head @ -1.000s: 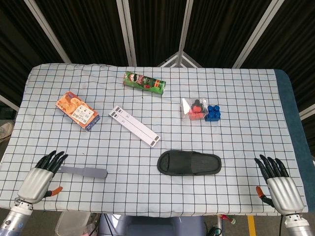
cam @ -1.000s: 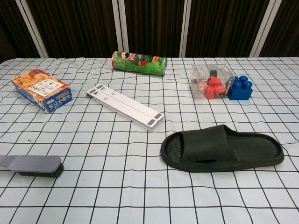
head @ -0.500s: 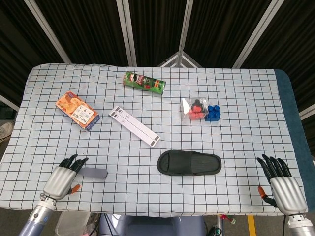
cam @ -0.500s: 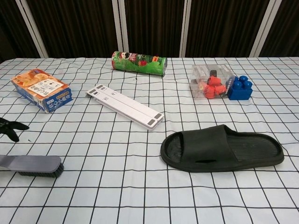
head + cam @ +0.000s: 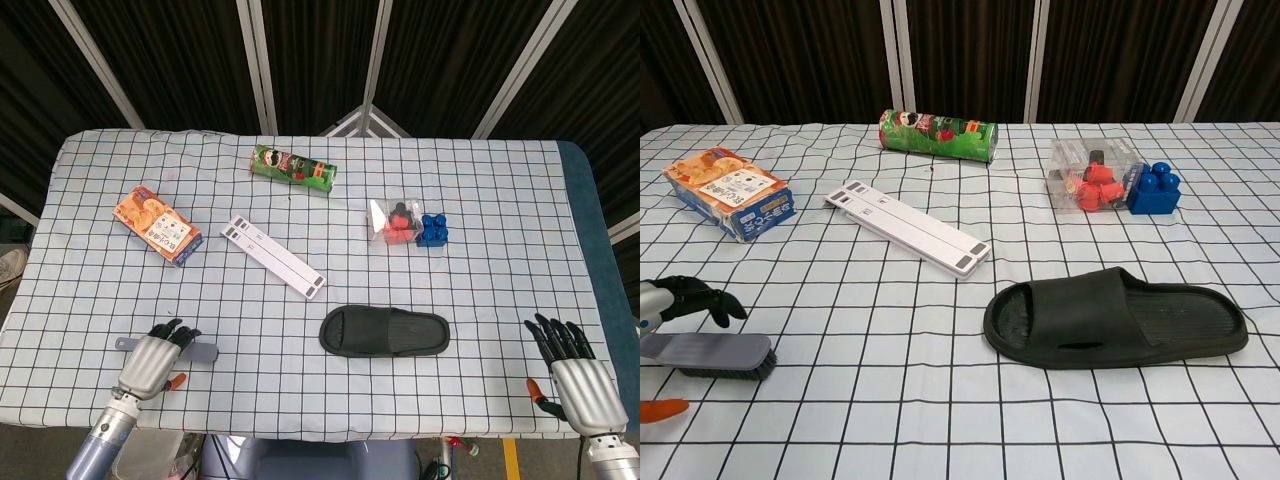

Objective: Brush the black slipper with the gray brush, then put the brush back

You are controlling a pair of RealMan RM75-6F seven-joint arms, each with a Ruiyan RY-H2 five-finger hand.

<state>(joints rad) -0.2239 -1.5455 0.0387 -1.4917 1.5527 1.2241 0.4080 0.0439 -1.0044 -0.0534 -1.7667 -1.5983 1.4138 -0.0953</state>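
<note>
The black slipper (image 5: pixel 385 332) (image 5: pixel 1115 318) lies sole down, lengthwise, near the table's front centre. The gray brush (image 5: pixel 197 351) (image 5: pixel 710 353) lies flat at the front left, bristles down, with its handle pointing left. My left hand (image 5: pixel 155 360) (image 5: pixel 680 298) hovers over the handle: dark fingers curl over the far side, and the orange thumb tip (image 5: pixel 660 410) stays apart on the near side, so nothing is gripped. My right hand (image 5: pixel 575 375) rests open at the front right corner, fingers spread, far from the slipper. The chest view does not show it.
A green chip can (image 5: pixel 292 167) lies at the back. An orange box (image 5: pixel 157 224) sits at the left, and a white flat bar (image 5: pixel 272 255) lies diagonally mid-table. A clear pack of red pieces, with a blue block beside it, is behind the slipper.
My left hand has moved right along the front edge and now sits over the brush handle with its fingers curled down. My right hand has barely moved. The brush and slipper have not moved.
</note>
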